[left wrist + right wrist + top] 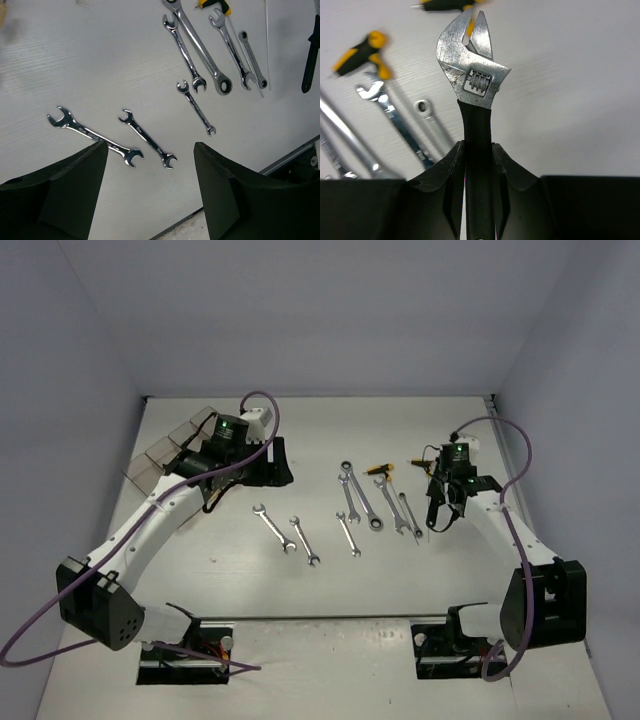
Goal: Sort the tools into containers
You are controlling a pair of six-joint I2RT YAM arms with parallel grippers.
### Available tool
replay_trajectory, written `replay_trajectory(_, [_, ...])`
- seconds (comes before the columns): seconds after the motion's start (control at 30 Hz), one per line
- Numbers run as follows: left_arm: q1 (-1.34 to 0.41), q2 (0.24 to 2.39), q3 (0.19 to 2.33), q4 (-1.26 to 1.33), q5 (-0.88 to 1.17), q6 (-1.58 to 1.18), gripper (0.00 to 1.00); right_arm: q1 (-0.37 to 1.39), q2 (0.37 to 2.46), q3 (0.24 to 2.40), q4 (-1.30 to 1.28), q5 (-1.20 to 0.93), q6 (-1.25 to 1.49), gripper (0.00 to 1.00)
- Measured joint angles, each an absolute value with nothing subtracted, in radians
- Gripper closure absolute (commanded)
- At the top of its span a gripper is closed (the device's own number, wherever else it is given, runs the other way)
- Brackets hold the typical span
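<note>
Our right pincer [479, 162] clamps the adjustable wrench [472, 75] by its black handle, we judge for carrying to the containers [160, 455] at far left, near which our left pincer [150, 146] hangs open and empty.

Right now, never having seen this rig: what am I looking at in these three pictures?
These are two white jointed robot arms, the left arm and the right arm, bolted to a pale table. The wide picture comes from a fixed camera above and behind them. The other two come from a camera on each wrist.

The left claw is open and holds nothing. Loose chrome spanners lie on the table in its view. The right claw is closed on the black handle of a silver adjustable wrench. A yellow-and-black-handled tool lies by the spanners. The tools go in the clear smoky plastic bins at far left.
</note>
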State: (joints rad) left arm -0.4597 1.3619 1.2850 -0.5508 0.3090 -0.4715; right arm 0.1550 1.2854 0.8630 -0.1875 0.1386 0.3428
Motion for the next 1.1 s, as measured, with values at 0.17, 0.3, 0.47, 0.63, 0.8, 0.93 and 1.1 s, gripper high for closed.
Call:
replay_trajectory(0.17, [-0.478, 1.398, 1.292, -0.475, 0.372, -0.54, 0.33, 0.286, 1.237, 0.904, -0.176, 0.097, 0.331, 1.0])
replay_trajectory(0.3, [-0.514, 1.416, 1.293, -0.379, 0.4, -0.601, 0.33, 0.368, 1.215, 0.917, -0.162, 0.068, 0.334, 1.0])
replay_trajectory(0.47, [-0.559, 1.44, 1.282, -0.212, 0.403, -0.699, 0.34, 0.501, 1.218, 0.96, -0.126, 0.04, 0.343, 1.0])
replay_trajectory(0.63, [-0.605, 1.488, 1.282, -0.13, 0.364, -0.746, 0.34, 0.585, 1.233, 0.99, -0.069, 0.018, 0.363, 1.0])
replay_trajectory(0.8, [-0.631, 1.535, 1.282, -0.105, 0.316, -0.77, 0.37, 0.623, 1.27, 1.005, -0.043, 0.014, 0.376, 1.0])
replay_trajectory(0.93, [-0.636, 1.554, 1.283, -0.096, 0.285, -0.783, 0.41, 0.645, 1.289, 1.008, -0.034, 0.011, 0.386, 1.0])
replay_trajectory(1.1, [-0.645, 1.572, 1.285, -0.066, 0.252, -0.795, 0.5, 0.655, 1.298, 1.013, -0.012, 0.009, 0.393, 1.0])
